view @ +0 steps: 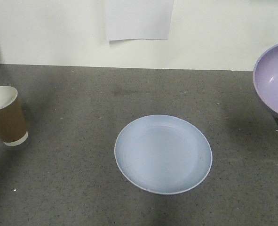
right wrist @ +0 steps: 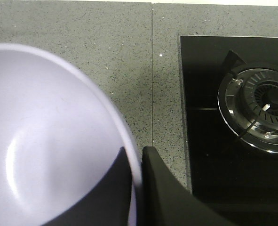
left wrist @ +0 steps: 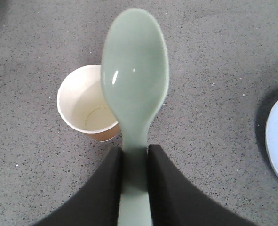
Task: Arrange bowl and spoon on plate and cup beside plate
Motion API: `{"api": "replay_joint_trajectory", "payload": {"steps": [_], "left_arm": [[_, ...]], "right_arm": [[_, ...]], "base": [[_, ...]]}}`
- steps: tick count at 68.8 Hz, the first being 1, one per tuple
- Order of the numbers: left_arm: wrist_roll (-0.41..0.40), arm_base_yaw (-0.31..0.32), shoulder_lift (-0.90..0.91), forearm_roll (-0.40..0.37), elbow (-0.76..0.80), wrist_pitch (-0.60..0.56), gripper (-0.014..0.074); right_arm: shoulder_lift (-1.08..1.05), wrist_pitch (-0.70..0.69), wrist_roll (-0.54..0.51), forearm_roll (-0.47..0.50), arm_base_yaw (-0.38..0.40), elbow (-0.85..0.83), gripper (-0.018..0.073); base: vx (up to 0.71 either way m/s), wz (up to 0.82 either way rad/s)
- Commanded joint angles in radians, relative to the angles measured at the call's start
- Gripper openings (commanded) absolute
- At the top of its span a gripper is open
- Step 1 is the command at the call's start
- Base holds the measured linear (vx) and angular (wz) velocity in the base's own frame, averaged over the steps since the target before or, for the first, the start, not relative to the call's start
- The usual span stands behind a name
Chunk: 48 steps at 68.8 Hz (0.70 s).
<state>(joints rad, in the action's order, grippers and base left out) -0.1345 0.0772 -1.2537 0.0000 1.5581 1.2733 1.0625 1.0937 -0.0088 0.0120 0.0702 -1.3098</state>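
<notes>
The left gripper [left wrist: 135, 157] clamps the spoon [left wrist: 135, 80] by its handle. The right gripper [right wrist: 138, 160] pinches the rim of the bowl [right wrist: 44, 141], held at two o'clock from the plate [view: 163, 154]. The cup [view: 7, 117] stands upright at nine o'clock.

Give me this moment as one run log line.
left tool: shut on spoon | right tool: shut on rim of bowl | plate: bare | cup: upright, apart from plate

Blue plate [view: 163, 154] flat; cup [view: 7, 117] upright; bowl [right wrist: 49, 141], spoon [left wrist: 135, 80] aloft.
</notes>
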Motion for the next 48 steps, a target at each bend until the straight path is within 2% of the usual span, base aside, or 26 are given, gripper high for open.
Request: {"api": "replay_joint_trajectory", "payload": {"steps": [1, 7, 27, 34, 48], "left_arm": [[-0.003, 0.007, 0.023, -0.007, 0.028, -0.023, -0.0006], [-0.003, 0.007, 0.023, -0.007, 0.028, -0.023, -0.0006], [-0.003, 0.007, 0.023, -0.007, 0.028, -0.023, -0.0006], [-0.003, 0.007, 0.023, -0.007, 0.028, -0.023, -0.0006], [-0.003, 0.007, 0.023, -0.007, 0.028, -0.027, -0.0006]], "right_arm": [[-0.007, -0.059, -0.008, 0.019, 0.004, -0.028, -0.0006], [-0.002, -0.058, -0.047, 0.066, 0.004, -0.028, -0.0006], [0.138, -0.044, -0.201, 0.32, 0.003, -0.028, -0.0005], [0.199, -0.042, -0.216, 0.333, -0.033, -0.028, -0.0004], [0.315, -0.066, -0.192, 0.272, -0.198, -0.028, -0.0004]], "base": [[0.0, 0.0], [0.0, 0.0], [0.0, 0.0], [0.0, 0.0], [0.0, 0.0]]}}
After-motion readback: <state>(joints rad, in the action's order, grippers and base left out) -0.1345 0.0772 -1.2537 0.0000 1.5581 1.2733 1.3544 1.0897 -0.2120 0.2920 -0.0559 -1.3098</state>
